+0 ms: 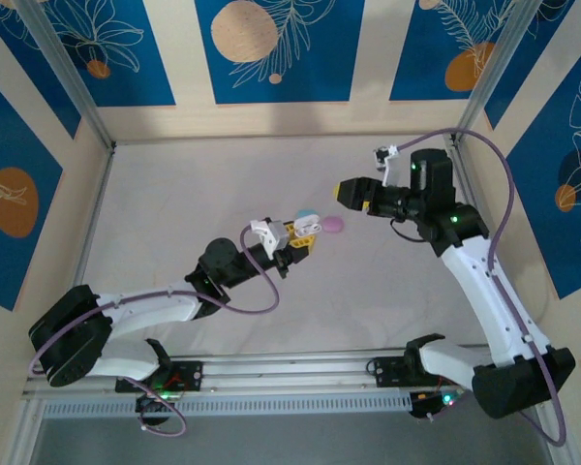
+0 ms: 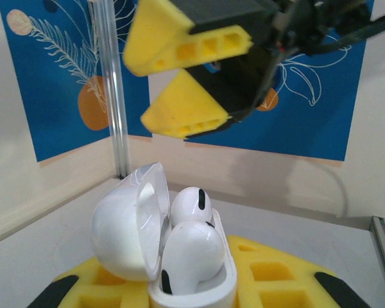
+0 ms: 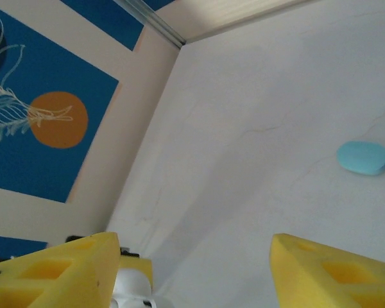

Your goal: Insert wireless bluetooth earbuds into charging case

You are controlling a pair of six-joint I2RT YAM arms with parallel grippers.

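Note:
A white charging case stands open between my left gripper's yellow fingers, its lid swung to the left. Two white earbuds sit in it, one at the back and one in front. My left gripper is shut on the case at mid-table. To the right of the case and behind it hangs my right gripper, open with nothing between its fingers. In the right wrist view the right gripper spreads wide, with the white case below its left finger.
A pale blue oval case and a pink one lie on the white table, the blue one just behind the left gripper's fingers, the pink one just to their right. The blue case is also in the right wrist view. Blue-patterned walls with metal posts enclose the table.

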